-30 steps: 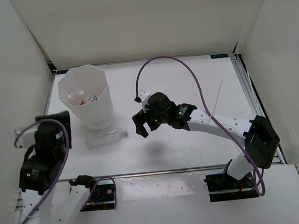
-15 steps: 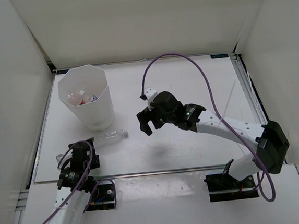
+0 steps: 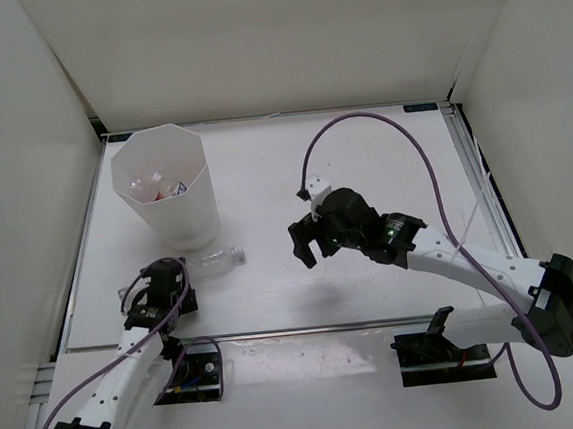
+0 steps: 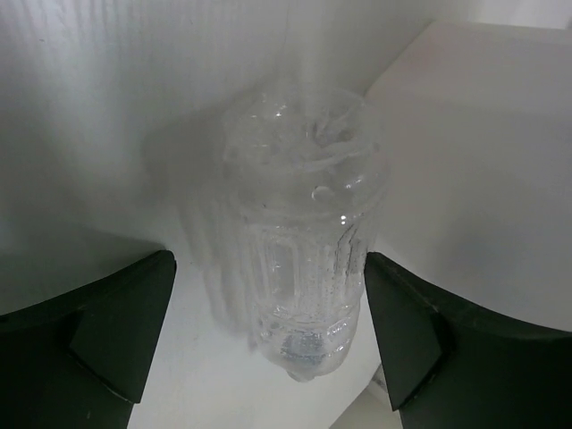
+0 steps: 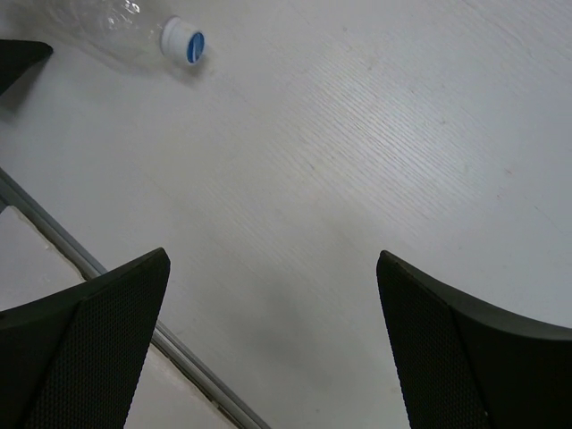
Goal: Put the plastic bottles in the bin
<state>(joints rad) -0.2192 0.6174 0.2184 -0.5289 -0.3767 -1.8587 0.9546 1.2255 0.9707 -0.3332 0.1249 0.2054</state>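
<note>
— What's the biggest thing there?
— A flat white table, with white walls on three sides.

— And the bin?
— The tall white translucent plastic bin, faceted and widening upward, stands upright at the table's far left. Inside it lie small bottles. I can make out red and a bit of blue-and-white, but not how many there are.

— The arms?
— The right claw hangs over bare table near the middle, well apart from the bin. The right wrist view shows its jaws spread wide with nothing between them. The left claw sits low at the near left, just before the bin. It is also spread wide and grips nothing.

— Anything still outside the bin?
— One clear plastic bottle, lying on its side on the table just in front of the bin's base, cap toward the right. The cap is white with a blue top. In the left wrist view its ribbed base faces the camera between the dark fingers. There is a gap on the left side only; the right finger's tip is right up against it.
</note>
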